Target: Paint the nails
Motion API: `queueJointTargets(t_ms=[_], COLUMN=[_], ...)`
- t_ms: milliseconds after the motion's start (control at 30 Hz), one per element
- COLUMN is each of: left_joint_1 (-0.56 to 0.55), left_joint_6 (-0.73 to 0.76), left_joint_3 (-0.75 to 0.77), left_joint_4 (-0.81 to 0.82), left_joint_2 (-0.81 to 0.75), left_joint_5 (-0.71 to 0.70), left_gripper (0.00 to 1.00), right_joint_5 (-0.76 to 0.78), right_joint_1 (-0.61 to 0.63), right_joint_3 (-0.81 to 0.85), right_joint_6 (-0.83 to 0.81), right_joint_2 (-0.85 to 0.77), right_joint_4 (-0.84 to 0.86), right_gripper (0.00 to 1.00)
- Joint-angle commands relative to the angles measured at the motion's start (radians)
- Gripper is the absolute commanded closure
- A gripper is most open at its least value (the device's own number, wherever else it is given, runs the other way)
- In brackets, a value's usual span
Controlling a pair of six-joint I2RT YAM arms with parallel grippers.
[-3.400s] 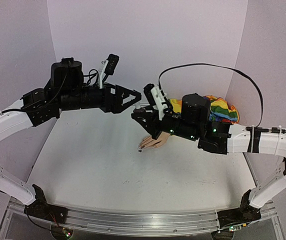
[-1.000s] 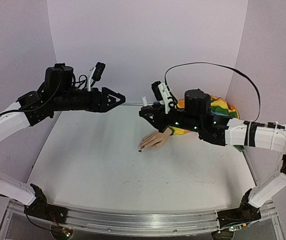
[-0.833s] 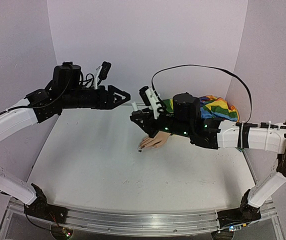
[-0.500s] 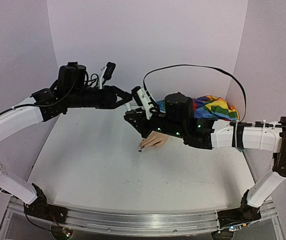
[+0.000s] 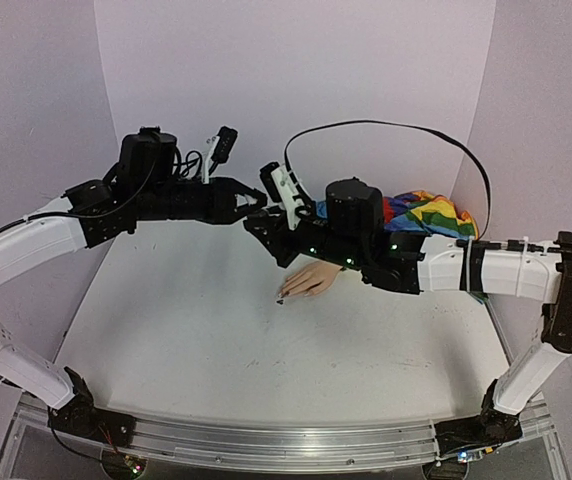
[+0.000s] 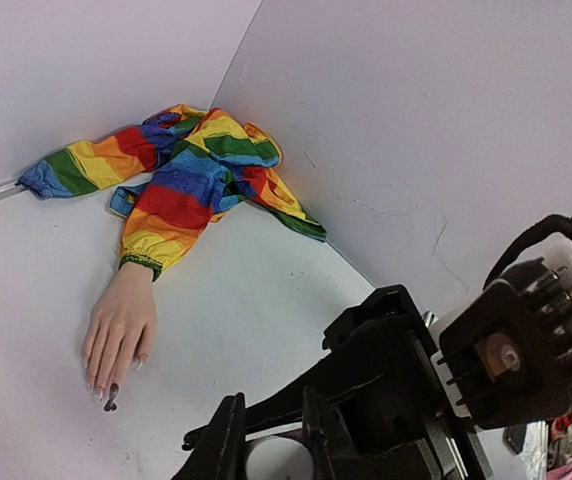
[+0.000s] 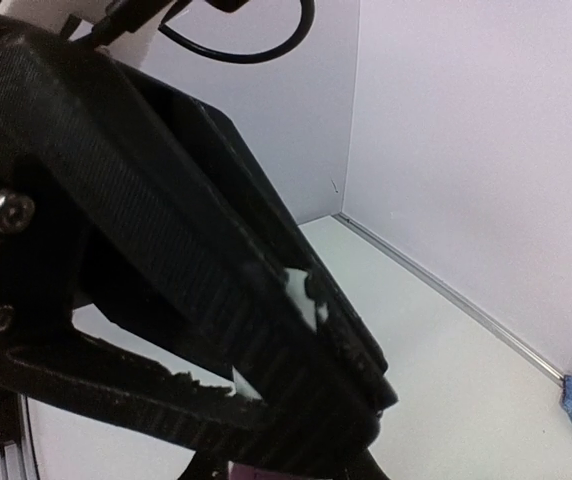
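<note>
The left jaws are pinched in on a small white top, one on each side of it. The right jaws are clenched tight. What they hold is mostly hidden, so I cannot tell for sure. My guess is that it is the little polish bottle and that the white top belongs to it.

The two arms meet tip to tip, up in the air, above the back of the tabletop. I think they are held like this so that one arm keeps the bottle steady while the other takes the top. The brush most likely hangs under that top, and it has to come out before any painting can start.

The pretend hand lies flat on the tabletop, palm down, just under the right arm. Its fingers point toward the near left. Lying flat turns the nails up, so a brush can come down on them. One nail at the tips is dark, and the others look pale. The rainbow sleeve trails off to the back corner by the wall, out of the way.

I can see no words, names or labels that can be read. The things at the bottom corner of the left wrist view are too blurry.
</note>
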Motion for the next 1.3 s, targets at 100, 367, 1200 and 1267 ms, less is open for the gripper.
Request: queueJointTargets(t_ms=[100, 367, 1200, 1267], left_joint_1=[-0.048, -0.057, 0.004, 0.005], left_joint_6=[0.114, 0.345, -0.003, -0.028], left_joint_3=[0.011, 0.011, -0.082, -0.071], left_joint_4=[0.021, 0.02, -0.044, -0.044], left_joint_2=[-0.023, 0.027, -0.163, -0.149], left_joint_5=[-0.025, 0.862, -0.193, -0.209], left_gripper=[0.93, 1.0, 0.1, 0.12], right_joint_5=[-0.053, -1.054, -0.243, -0.175], right_joint_1=[0.005, -0.148, -0.173, -0.146], right_joint_3=[0.045, -0.016, -0.129, -0.113], right_joint_6=[0.033, 0.262, 0.123, 0.124], right_joint_2=[-0.019, -0.115, -0.135, -0.115], right_joint_4=[0.081, 0.349, 0.089, 0.092], right_gripper=[1.0, 1.0, 1.0, 1.0])
